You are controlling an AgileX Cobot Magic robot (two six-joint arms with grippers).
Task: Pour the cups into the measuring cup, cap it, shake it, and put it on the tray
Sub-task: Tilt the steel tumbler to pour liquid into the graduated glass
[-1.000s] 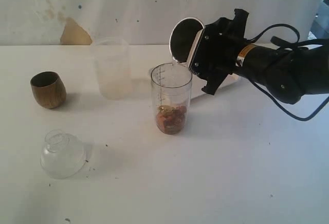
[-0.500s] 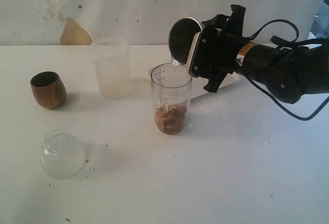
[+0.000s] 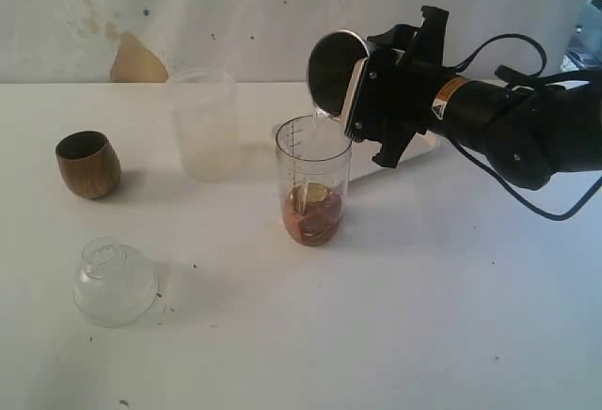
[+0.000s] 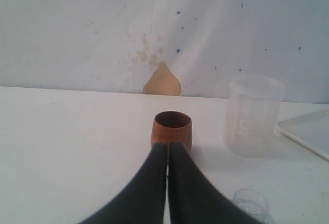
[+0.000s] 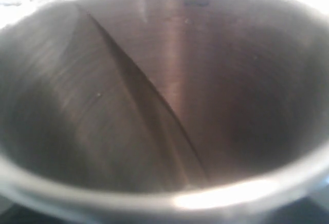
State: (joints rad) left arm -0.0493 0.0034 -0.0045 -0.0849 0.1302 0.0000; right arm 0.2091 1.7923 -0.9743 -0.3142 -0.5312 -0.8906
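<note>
The right gripper [image 3: 369, 95] is reaching in from the right, its jaws spread wide and clamped around the steel tumbler [image 3: 337, 73]. It is holding the tumbler tipped steeply over, mouth facing left and down, lip hanging just above the far rim of the measuring cup [image 3: 313, 181]. A thin pale trickle is showing between lip and rim. In the right wrist view the tumbler's brushed inside [image 5: 169, 95] is filling the whole picture.

The measuring cup is standing upright near the middle of the white table [image 3: 423, 316], with a reddish-brown layer sitting in its bottom. Behind it, partly hidden by the black gripper, a sliver of the white tray [image 3: 425, 144] is peeking out on the far right side.

Over on the left, the wooden cup [image 3: 88, 164] is standing upright, well apart from the action. The frosted cup [image 3: 203, 124] is standing far of centre, between the wooden cup and the measuring cup. A clear domed lid [image 3: 115, 281] is lying near left.

The left gripper [image 4: 168, 149] is showing only in its wrist view: fingers pressed together, gripping nothing, tips pointing at the wooden cup just beyond them.
</note>
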